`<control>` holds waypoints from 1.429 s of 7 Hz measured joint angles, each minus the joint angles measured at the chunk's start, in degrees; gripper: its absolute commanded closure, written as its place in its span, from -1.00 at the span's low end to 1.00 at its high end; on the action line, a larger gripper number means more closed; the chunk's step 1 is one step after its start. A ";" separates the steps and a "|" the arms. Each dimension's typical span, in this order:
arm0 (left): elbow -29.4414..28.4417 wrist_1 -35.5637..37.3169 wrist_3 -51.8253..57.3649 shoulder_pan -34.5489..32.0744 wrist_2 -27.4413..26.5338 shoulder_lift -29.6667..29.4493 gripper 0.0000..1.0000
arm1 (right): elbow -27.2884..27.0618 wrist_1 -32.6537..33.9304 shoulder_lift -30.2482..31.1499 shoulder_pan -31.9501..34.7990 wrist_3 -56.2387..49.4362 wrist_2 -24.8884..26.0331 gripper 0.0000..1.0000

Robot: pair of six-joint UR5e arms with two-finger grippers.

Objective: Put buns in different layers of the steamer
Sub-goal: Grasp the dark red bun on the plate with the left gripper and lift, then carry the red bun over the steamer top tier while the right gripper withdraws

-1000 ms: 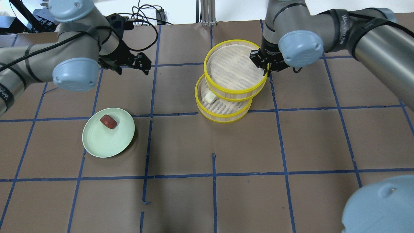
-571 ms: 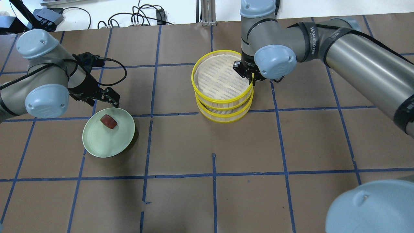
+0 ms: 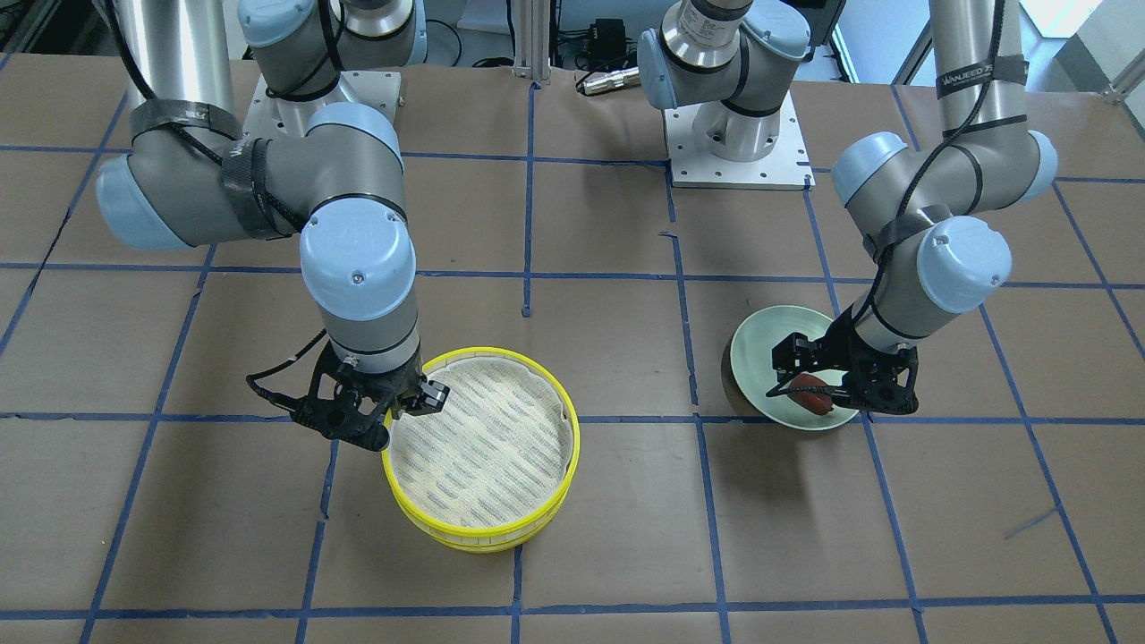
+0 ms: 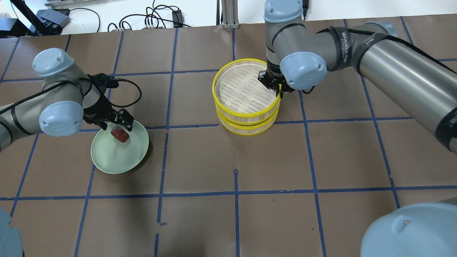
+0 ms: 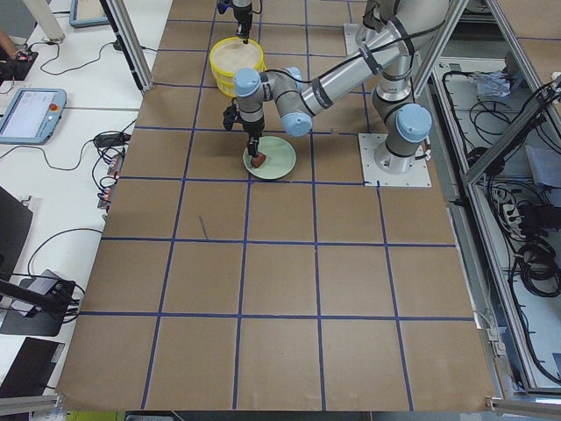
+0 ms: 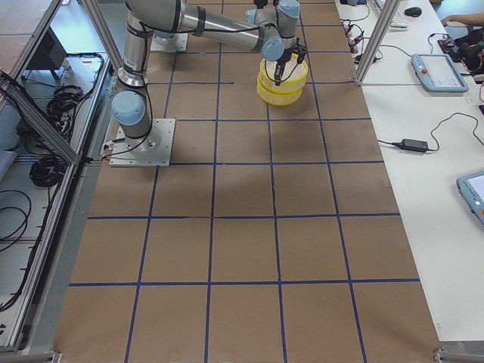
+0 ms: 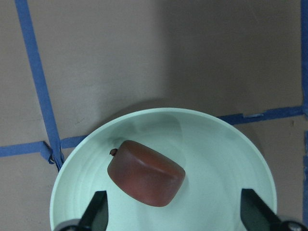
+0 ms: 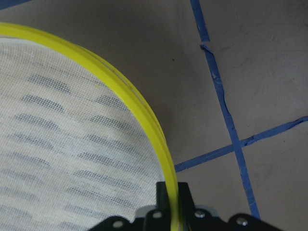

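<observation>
- Right pincer (image 8: 169, 191) is clamped on the yellow rim of the top steamer layer (image 4: 242, 94), with one finger inside the edge and one outside.
- It grips the far right part of that rim, on the side where the right arm comes in.
- The top steamer layer sits on the bottom steamer layer (image 4: 246, 128), almost edge over edge. Only the lower yellow rim and a strip of wall peek out under it.
- Most of the whitish mesh floor of the top layer shows in the overhead view.
- Both trays stand in the far middle of the brown table (image 4: 321, 160), over a crossing of the blue tape lines (image 4: 236, 214).
- The left pincer (image 7: 175, 211) is spread wide and grips nothing. Its fingers (image 7: 96, 209) hang low over the pale green plate (image 4: 110, 160).
- The reddish-brown bun (image 7: 146, 172) lies on the plate between the two fingers. In the wrist view it touches neither one.
- The gap is small on one side of the bun and much wider on the other.
- The bun sits on the far part of the plate, close to the far rim and not in the middle.
- The plate is on the left side of the table, well apart from the trays. A wide stretch of brown table lies between them.
- On the side near the robot, the table shows brown paper and blue lines.
</observation>
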State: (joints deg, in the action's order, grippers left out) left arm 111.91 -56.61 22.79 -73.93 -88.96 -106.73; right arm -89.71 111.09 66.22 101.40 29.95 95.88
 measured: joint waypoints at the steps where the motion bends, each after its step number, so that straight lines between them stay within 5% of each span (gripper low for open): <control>1: 0.01 0.49 0.01 0.01 -0.15 -1.20 0.33 | -0.60 0.15 0.02 0.01 0.17 -0.01 0.76; 2: 0.04 1.14 0.11 0.01 -0.21 -1.85 0.78 | -0.89 0.29 0.04 0.02 0.27 -0.09 0.68; 3: 0.04 1.53 0.18 -0.01 -0.30 -2.24 0.95 | -0.99 0.38 0.04 0.02 0.35 -0.23 0.22; 4: -0.18 1.96 0.18 -0.02 -0.94 -2.18 0.95 | -1.03 0.48 0.05 0.03 0.39 -0.41 -0.98; 8: -1.70 2.47 -0.29 -0.81 -2.77 5.65 0.95 | -0.24 0.64 1.18 -0.77 -2.31 -1.03 -1.00; 10: -2.32 2.21 -0.88 -1.71 -0.17 7.30 0.94 | 3.03 -5.00 6.23 -4.43 -8.90 -3.86 -1.00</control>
State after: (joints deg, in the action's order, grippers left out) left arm 109.58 -54.40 21.91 -75.65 -89.13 -99.43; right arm -86.68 106.10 72.45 96.97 21.06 92.03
